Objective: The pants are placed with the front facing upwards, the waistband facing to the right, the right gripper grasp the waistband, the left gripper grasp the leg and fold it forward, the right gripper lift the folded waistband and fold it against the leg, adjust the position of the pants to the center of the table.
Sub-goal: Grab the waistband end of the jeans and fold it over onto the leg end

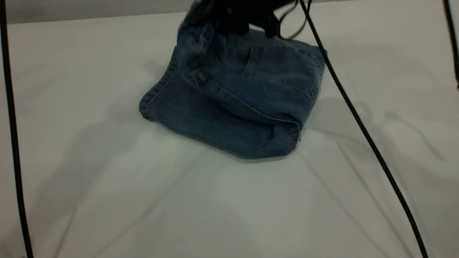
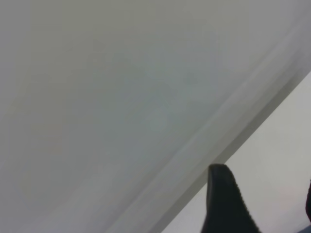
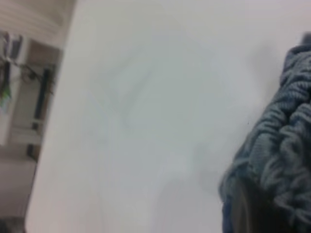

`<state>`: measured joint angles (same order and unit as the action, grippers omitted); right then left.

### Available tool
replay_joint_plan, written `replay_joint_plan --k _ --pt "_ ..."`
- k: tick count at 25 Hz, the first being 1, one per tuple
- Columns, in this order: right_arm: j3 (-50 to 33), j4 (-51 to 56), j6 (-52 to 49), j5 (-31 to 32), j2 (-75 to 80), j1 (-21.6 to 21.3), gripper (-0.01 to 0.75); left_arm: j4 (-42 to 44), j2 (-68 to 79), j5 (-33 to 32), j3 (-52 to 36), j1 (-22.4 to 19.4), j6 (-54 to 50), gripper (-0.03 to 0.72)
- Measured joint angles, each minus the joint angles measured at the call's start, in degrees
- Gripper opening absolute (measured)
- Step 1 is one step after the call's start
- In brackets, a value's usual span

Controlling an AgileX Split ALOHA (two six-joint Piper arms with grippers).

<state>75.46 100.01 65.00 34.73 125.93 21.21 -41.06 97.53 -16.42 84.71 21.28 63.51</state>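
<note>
1. Blue denim fills the upper middle of the exterior view: the pants lie folded into a thick bundle on the table, tan stitching and a pocket seam showing on the upper layer.
2. The hemmed leg edge of the pants points toward the left of the frame, and the rounded fold sits at the lower right of the bundle.
3. The far left corner of the top layer is drawn upward, toward the top edge of the frame, while the rest rests flat on the white surface.
4. At that raised corner, top centre of the exterior view, is a dark blurred mass, the right gripper; it touches the cloth there.
5. In the right wrist view, bunched, wrinkled denim crowds the right side of the frame, pressed close against the dark gripper part at the bottom; the fabric looks pinched in its fingers.
6. The left gripper shows only in its own wrist view, at the lower right corner: one black finger in full, a sliver of the other at the frame edge, nothing between them, spread apart.
7. Behind that finger is bare pale table and its edge, running diagonally across the frame.
8. Black cables cross the exterior view, one down the left edge, one slanting from top centre to bottom right.
</note>
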Motion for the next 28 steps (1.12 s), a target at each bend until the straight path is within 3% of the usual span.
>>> replay_joint_plan --k 4,8,15,18,23,28 --pt "-0.05 -0.05 3.27 1.57 0.38 0.0 0.084 0.0 0.0 0.0 0.0 0.0 0.0 0.378" --pt "-0.05 -0.05 3.62 1.75 0.38 -0.05 0.156 0.0 0.0 -0.05 0.0 0.0 0.0 0.378" --pt "-0.05 0.01 4.76 4.1 0.29 -0.05 0.432 0.0 0.0 -2.58 0.0 0.0 0.0 0.378" --pt "-0.05 -0.04 5.98 7.56 0.29 -0.05 0.511 0.16 0.0 -3.77 0.0 0.0 0.13 0.378" --pt "-0.05 -0.22 5.06 14.73 -0.32 0.0 0.538 0.35 -1.67 -3.64 0.0 0.0 0.38 0.378" --pt "2.25 -6.68 -2.41 12.81 -2.75 0.0 0.54 0.42 -2.83 -4.58 0.0 0.0 0.38 0.378"
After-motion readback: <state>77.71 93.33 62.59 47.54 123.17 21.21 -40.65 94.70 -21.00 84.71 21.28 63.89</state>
